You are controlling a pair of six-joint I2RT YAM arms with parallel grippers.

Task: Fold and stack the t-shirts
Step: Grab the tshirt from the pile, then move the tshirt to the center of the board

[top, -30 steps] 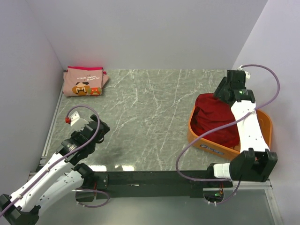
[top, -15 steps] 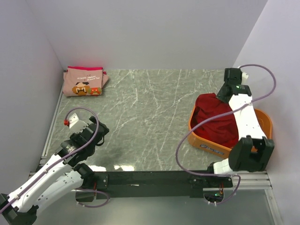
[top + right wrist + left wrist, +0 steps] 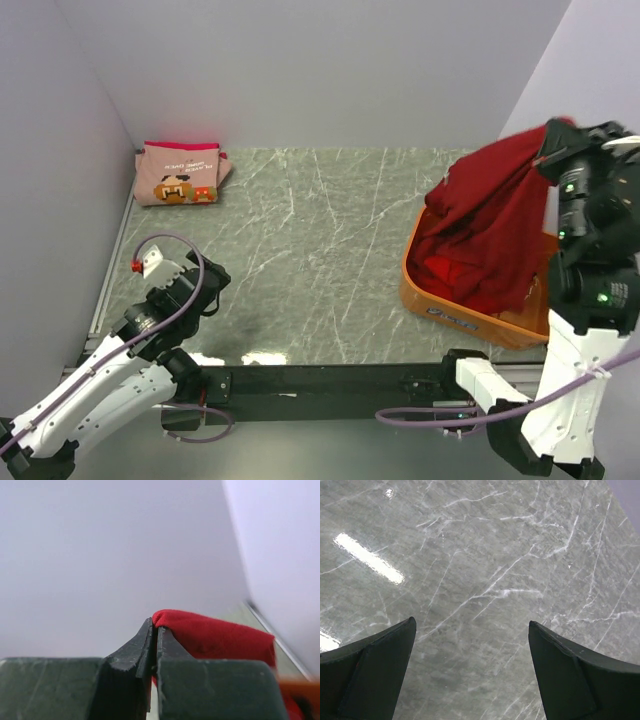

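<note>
Grey veined marble [image 3: 320, 240] lies bare under your left gripper [image 3: 471, 622], which sits close to the near left edge of the desk. Its jaws are spread wide with nothing between them, and the fingers [image 3: 375, 675] frame only tabletop. From there the whole middle of the desk is open surface out to the far edge.

Against the right edge stands the orange tub [image 3: 450, 315], its near rim angled toward the near right corner, with dark red cloth [image 3: 450, 272] bunched inside. High above the tub's far side, your right gripper [image 3: 154, 627] is clenched on a fold of a dark red t-shirt [image 3: 495, 200]. The shirt hangs from that pinch down into the tub, its lower part draped over the pile.

In the far left corner the pink t-shirt [image 3: 180, 172] lies folded, print upward, close against the left edge. A strip of red shows along its far side.
</note>
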